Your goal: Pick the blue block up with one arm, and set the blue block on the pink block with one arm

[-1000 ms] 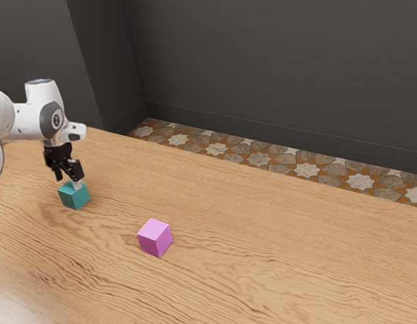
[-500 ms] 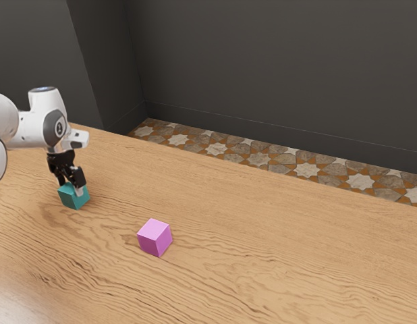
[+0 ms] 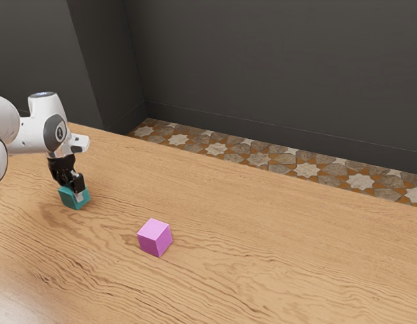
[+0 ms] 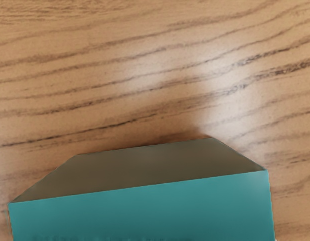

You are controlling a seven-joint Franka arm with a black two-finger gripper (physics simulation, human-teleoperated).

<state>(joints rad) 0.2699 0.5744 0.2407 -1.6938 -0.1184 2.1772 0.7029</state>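
near the exterior view's left edge, the claw point(image 3: 73, 186) sits over the blue block point(image 3: 76, 198), grip impossible to tell.

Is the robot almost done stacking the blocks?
Not yet, it's only starting. Done: the gripper is right down at the blue block. In hand: grabbing it. The block sits on the table, and I can't tell if it's gripped. Left: lifting it, carrying it to the pink block, which has nothing on top, and setting it there.
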